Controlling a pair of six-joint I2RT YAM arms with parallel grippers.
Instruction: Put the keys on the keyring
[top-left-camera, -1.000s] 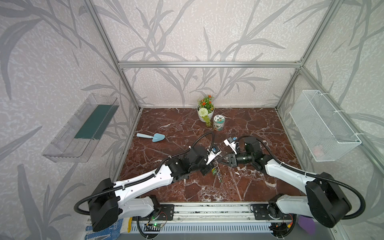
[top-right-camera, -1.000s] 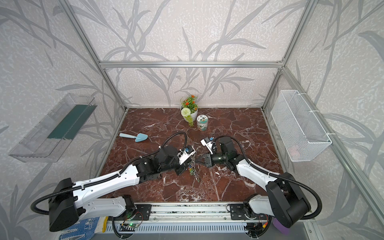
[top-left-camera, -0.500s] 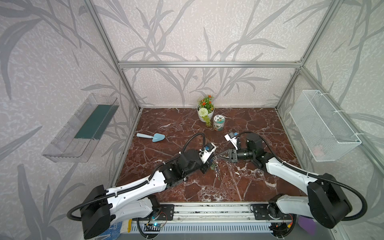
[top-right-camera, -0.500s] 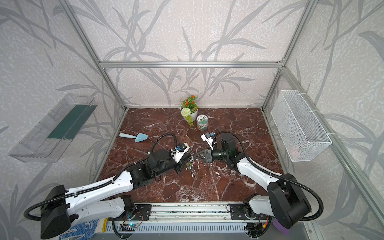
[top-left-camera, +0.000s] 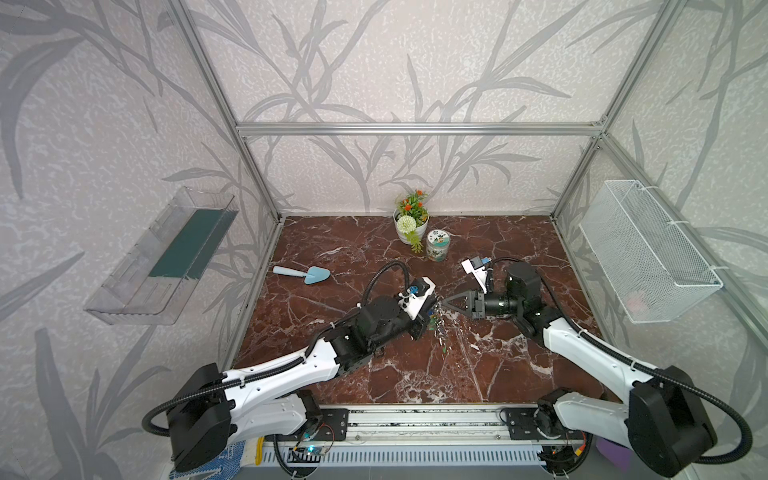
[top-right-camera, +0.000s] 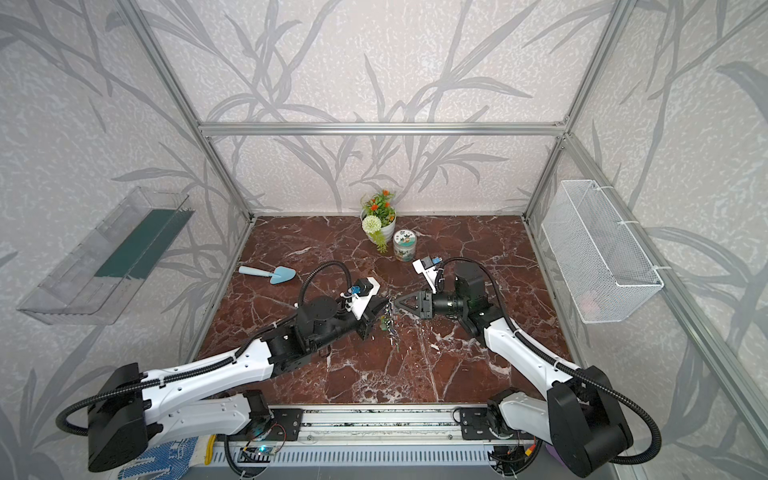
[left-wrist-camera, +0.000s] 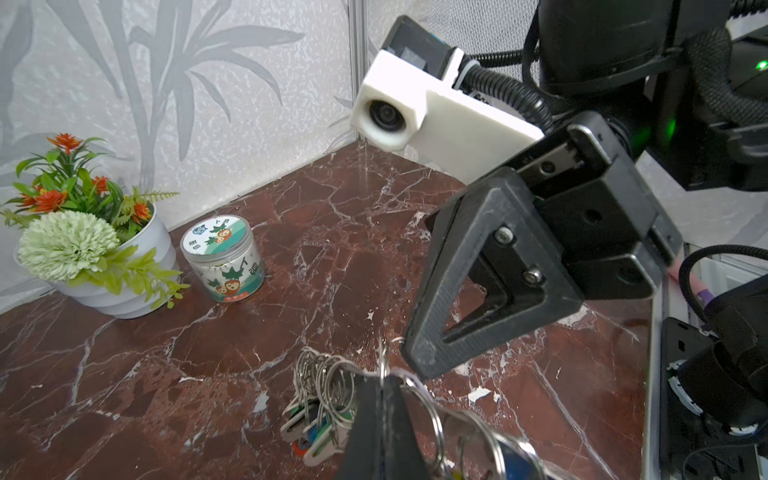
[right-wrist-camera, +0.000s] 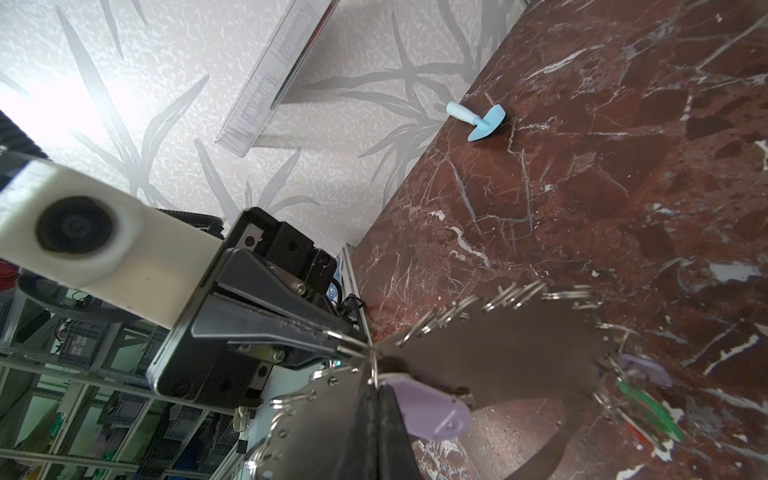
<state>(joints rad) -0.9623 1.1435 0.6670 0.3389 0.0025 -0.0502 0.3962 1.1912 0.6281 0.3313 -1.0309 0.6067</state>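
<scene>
The keys (right-wrist-camera: 432, 411), a smooth lilac oblong tag, are sitting pinched in the right gripper (right-wrist-camera: 376, 401), fully closed, against the wiry keyring (right-wrist-camera: 511, 293) that the left gripper (right-wrist-camera: 353, 345), clamped tight, is holding above the veined red marble floor (top-left-camera: 415, 374)

Small jar (left-wrist-camera: 224, 257): lid and side label carry printed characters beside cartoon figures, too small and blurred to read. Nothing else legible in any view.
</scene>
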